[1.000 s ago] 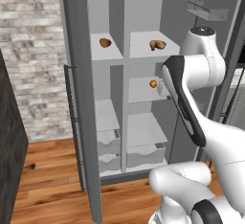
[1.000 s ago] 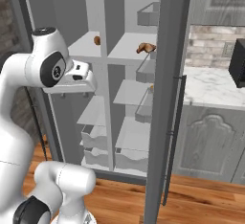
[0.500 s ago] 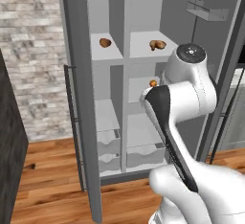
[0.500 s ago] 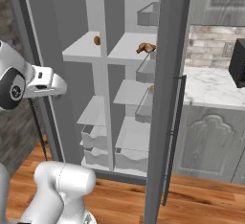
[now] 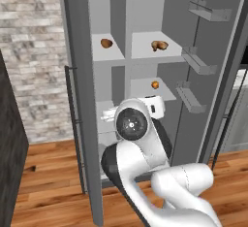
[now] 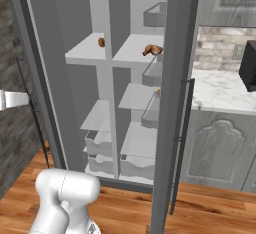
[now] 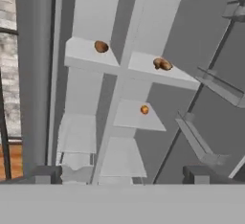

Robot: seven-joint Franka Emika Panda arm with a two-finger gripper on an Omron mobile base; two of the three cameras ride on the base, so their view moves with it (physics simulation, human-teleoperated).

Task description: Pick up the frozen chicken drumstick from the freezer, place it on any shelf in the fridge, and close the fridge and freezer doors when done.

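Kitchen floorboards and brick frame the dark two-door unit, both doors standing wide; the end effector (image 7: 123, 174) is released and carries nothing.

Judging by the layout, the frozen chicken drumstick (image 5: 159, 45) lies on the upper shelf (image 5: 145, 54) of the fridge (image 5: 160, 22), with the darker brown lump (image 5: 106, 42) in the freezer (image 5: 107, 15) and the orange ball (image 5: 155, 84) one shelf lower; closing looks like what remains; the hand sits low and left, near the freezer door (image 5: 80, 100); push flat on the outer face near its handle (image 5: 70, 109), sweeping along the hinge arc so the jaws do not snag; then take the fridge door (image 5: 220, 75), pressing clear of its bins (image 5: 196, 61).
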